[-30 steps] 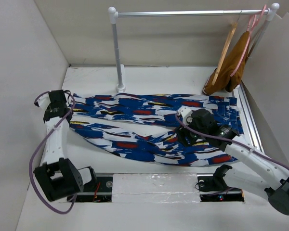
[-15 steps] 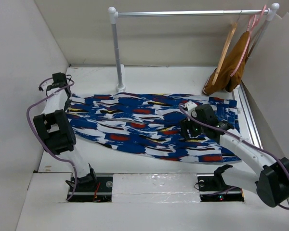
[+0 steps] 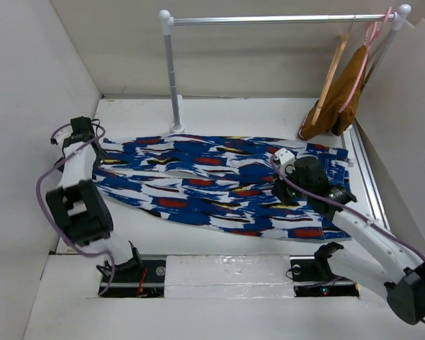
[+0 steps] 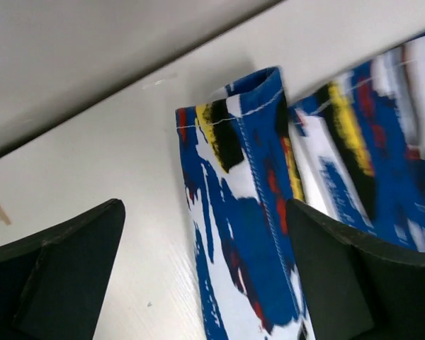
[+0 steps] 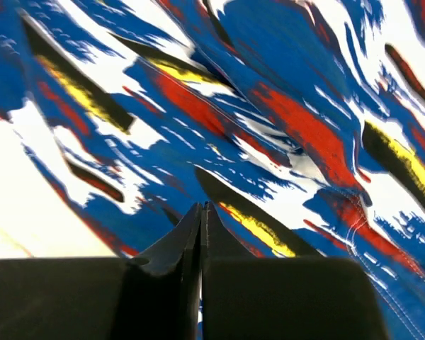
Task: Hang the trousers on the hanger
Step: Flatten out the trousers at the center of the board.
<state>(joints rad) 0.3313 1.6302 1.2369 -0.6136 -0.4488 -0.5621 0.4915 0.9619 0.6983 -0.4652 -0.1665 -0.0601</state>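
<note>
trousers (image 3: 212, 188) flat on surface (image 3: 219, 117) in front of rack post (image 3: 171, 78), legs side by side with a gap between. hanger (image 3: 331, 71) hangs far right of post, well apart from trousers. left tool (image 4: 205, 251) spread over cuff end, gripping nothing. right tool (image 5: 201, 212) pressed together over cloth right of post; pinch not discernible. risk: cloth slips on lift.

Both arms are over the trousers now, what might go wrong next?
Left claw stands open over the cuff of the trousers; lifting now would leave it behind. Right claw is shut, tips together above the fabric, so it may hold only a thin fold, or nothing. The wooden hanger hangs beside the mustard garment; they could snag.
</note>
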